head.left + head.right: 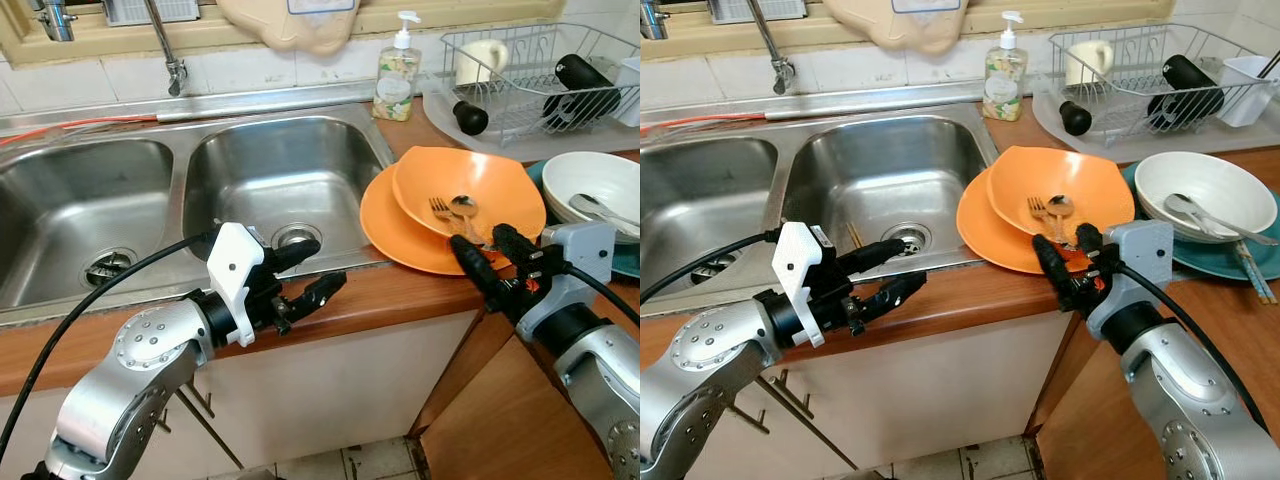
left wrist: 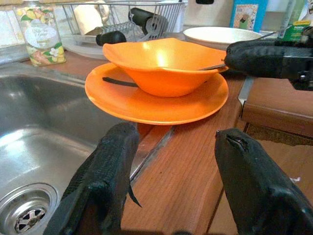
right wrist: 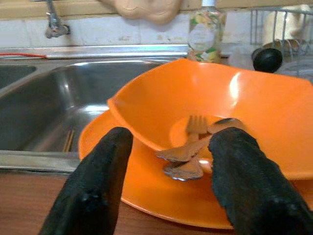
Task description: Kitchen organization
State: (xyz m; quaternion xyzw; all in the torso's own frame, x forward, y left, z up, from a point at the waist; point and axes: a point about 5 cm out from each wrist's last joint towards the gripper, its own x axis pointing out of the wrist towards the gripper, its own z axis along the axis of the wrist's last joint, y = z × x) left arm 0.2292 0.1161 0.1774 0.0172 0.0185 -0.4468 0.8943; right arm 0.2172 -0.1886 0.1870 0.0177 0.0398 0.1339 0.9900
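Note:
An orange bowl (image 1: 500, 175) sits on an orange plate (image 1: 395, 235) on the wooden counter, right of the sink. A fork (image 1: 440, 210) and a spoon (image 1: 463, 205) lie in the bowl; both are also in the right wrist view, fork (image 3: 196, 125) and spoon (image 3: 186, 169). My right gripper (image 1: 480, 242) is open at the bowl's near rim, fingertips level with it and holding nothing. My left gripper (image 1: 322, 265) is open and empty over the counter's front edge before the right sink basin, pointing toward the plate (image 2: 146, 103).
A double steel sink (image 1: 270, 170) with a faucet (image 1: 165, 50) lies to the left. A soap bottle (image 1: 398, 75) stands behind the plate. A dish rack (image 1: 530, 70) holds a mug and a black bottle. A white bowl (image 1: 590, 180) with utensils rests on a teal plate at right.

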